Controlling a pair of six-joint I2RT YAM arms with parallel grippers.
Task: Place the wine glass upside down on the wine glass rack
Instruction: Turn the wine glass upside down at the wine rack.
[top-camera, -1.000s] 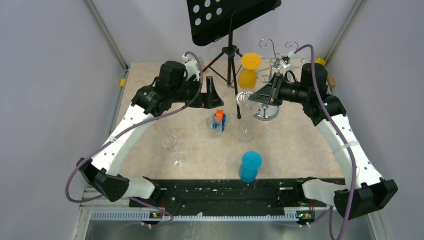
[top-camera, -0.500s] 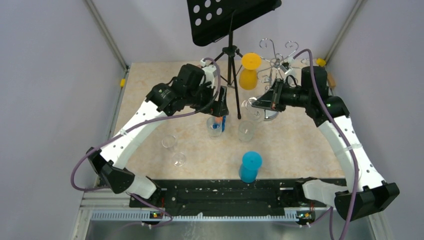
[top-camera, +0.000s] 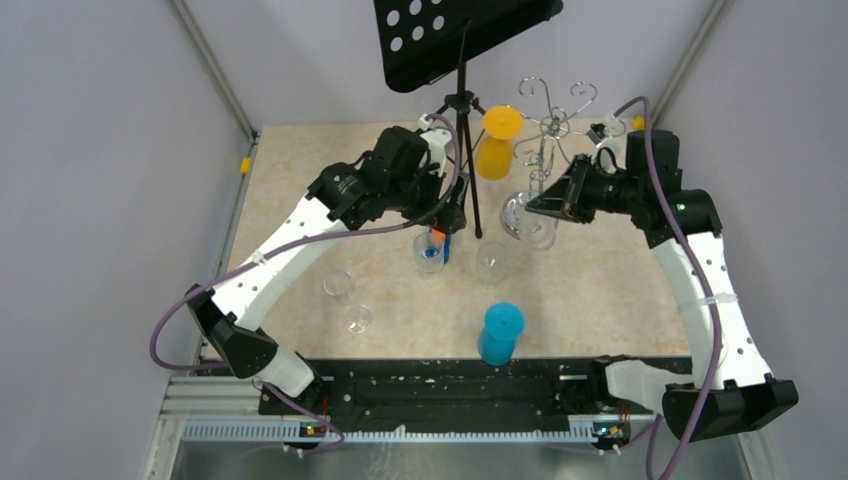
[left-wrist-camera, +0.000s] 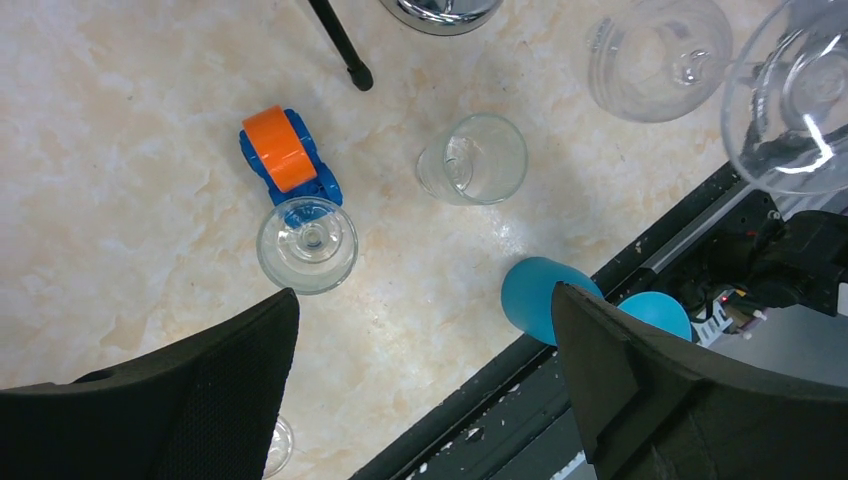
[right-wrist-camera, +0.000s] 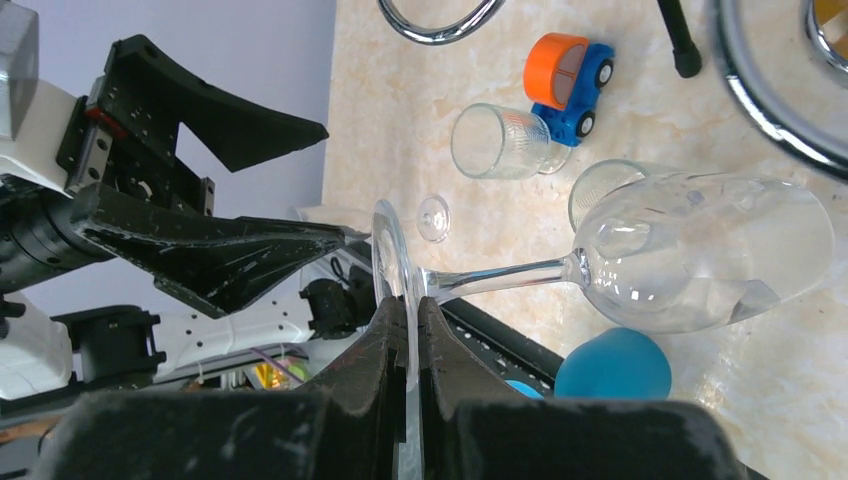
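wine glass (right-wrist-camera: 700, 250): held upside down above the tabletop (top-camera: 300, 200), the stem somewhat tilted and the bowl close beside the lower post of the rack; it is hung on no hook.
right tool (right-wrist-camera: 410, 310): fingers are pressed together on the rim of the glass's foot disc.
left tool (left-wrist-camera: 422, 300): fingers are spread wide with nothing gripped, poised above a blue-and-orange toy car (left-wrist-camera: 288, 157) and a small stemmed glass (left-wrist-camera: 307, 245).
wine glass rack (top-camera: 553, 112): its curled hooks are seen toward the far right of the tabletop, with a yellow goblet (top-camera: 497, 140) standing foot-up just beside them.
hidden: in the top view the rack's domed base is largely covered by the bowl and the right tool. In the left wrist view it is cut off by the top edge. Whether the bowl touches the post cannot be told.
edges: the post of a black music stand (top-camera: 460, 35) stands just beside the left tool.
open room: bare tabletop lies to the right of a blue tumbler (top-camera: 500, 333), under the right arm.
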